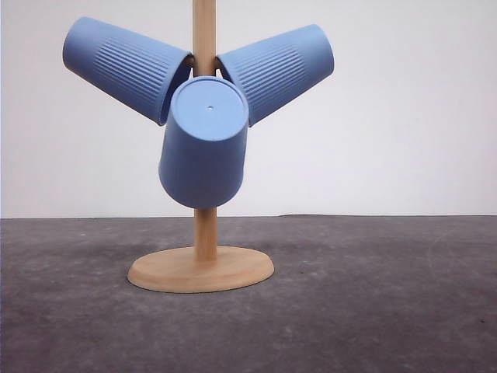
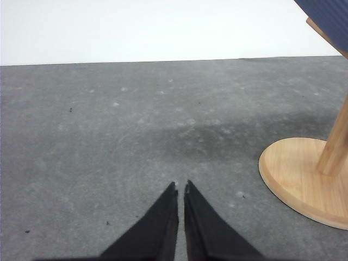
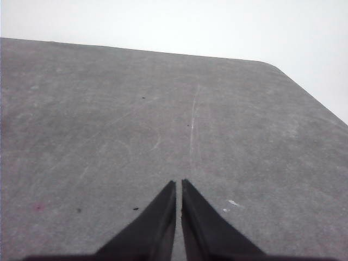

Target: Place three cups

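Hanging on rack, cups beside left claw.

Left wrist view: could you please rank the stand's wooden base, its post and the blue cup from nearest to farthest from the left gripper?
1. The wooden base, flat on the table beside the shut left gripper.
2. The post, rising from that base.
3. The blue cup, hung high on the stand.

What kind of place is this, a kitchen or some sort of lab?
Probably a lab test bench, not a kitchen: a bare grey tabletop before a plain white wall, holding a wooden cup stand with three blue cups, and a shut left gripper and right gripper over it.
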You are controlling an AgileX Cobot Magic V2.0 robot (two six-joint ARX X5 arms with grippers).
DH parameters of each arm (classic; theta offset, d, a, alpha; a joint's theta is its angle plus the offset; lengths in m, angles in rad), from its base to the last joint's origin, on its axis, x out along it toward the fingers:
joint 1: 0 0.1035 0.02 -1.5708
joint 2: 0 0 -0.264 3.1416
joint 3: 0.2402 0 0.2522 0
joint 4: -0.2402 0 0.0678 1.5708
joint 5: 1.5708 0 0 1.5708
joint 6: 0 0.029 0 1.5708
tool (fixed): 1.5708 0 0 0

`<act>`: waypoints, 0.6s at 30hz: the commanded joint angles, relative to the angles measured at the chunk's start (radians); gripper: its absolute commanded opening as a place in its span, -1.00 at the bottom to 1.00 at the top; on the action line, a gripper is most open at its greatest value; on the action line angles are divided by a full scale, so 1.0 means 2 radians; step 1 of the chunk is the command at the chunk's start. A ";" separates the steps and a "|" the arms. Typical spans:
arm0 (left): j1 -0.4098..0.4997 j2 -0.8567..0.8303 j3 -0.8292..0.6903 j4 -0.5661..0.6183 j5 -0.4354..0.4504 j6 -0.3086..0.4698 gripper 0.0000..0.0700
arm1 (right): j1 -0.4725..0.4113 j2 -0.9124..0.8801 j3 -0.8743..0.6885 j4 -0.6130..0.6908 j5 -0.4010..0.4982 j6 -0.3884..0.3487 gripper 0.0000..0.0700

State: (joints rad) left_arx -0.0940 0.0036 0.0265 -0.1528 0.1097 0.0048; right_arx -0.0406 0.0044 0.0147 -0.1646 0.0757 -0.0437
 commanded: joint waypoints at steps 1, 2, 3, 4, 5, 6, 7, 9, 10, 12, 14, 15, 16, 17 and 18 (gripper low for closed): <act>0.000 0.000 -0.007 0.006 -0.001 -0.001 -1.00 | -0.001 0.000 -0.001 0.004 0.002 0.007 -0.95; 0.000 0.000 -0.007 0.006 -0.001 -0.001 -1.00 | -0.001 0.000 -0.001 0.004 0.002 0.007 -0.95; 0.000 0.000 -0.007 0.006 -0.001 -0.001 -1.00 | -0.001 0.000 -0.001 0.004 0.002 0.007 -0.95; 0.000 0.000 -0.007 0.006 -0.001 -0.001 -1.00 | -0.001 0.000 -0.001 0.004 0.002 0.007 -0.95; 0.000 0.000 -0.007 0.006 -0.001 -0.001 -1.00 | -0.001 0.000 -0.001 0.004 0.002 0.007 -0.95; 0.000 0.000 -0.007 0.006 -0.001 -0.001 -1.00 | -0.001 0.000 -0.001 0.004 0.002 0.007 -0.95; 0.000 0.000 -0.007 0.006 -0.001 -0.001 -1.00 | -0.001 0.000 -0.001 0.004 0.002 0.007 -0.95; 0.000 0.000 -0.007 0.006 -0.001 -0.001 -1.00 | -0.001 0.000 -0.001 0.004 0.002 0.007 -0.95; 0.000 0.000 -0.007 0.006 -0.001 -0.001 -1.00 | -0.001 0.000 -0.001 0.004 0.002 0.007 -0.95; 0.000 0.000 -0.007 0.006 -0.001 -0.001 -1.00 | -0.001 0.000 -0.001 0.004 0.002 0.007 -0.95; 0.000 0.000 -0.007 0.006 -0.001 -0.001 -1.00 | -0.001 0.000 -0.001 0.004 0.002 0.007 -0.95; 0.000 0.000 -0.007 0.006 -0.001 -0.001 -1.00 | -0.001 0.000 -0.001 0.004 0.002 0.007 -0.95; 0.000 0.000 -0.007 0.006 -0.001 -0.001 -1.00 | -0.001 0.000 -0.001 0.004 0.002 0.007 -0.95; 0.000 0.000 -0.007 0.006 -0.001 -0.001 -1.00 | -0.001 0.000 -0.001 0.004 0.002 0.007 -0.95; 0.000 0.000 -0.007 0.006 -0.001 -0.001 -1.00 | -0.001 0.000 -0.001 0.004 0.002 0.007 -0.95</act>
State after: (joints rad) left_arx -0.0940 0.0036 0.0265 -0.1527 0.1097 0.0044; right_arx -0.0406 0.0044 0.0147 -0.1646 0.0757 -0.0433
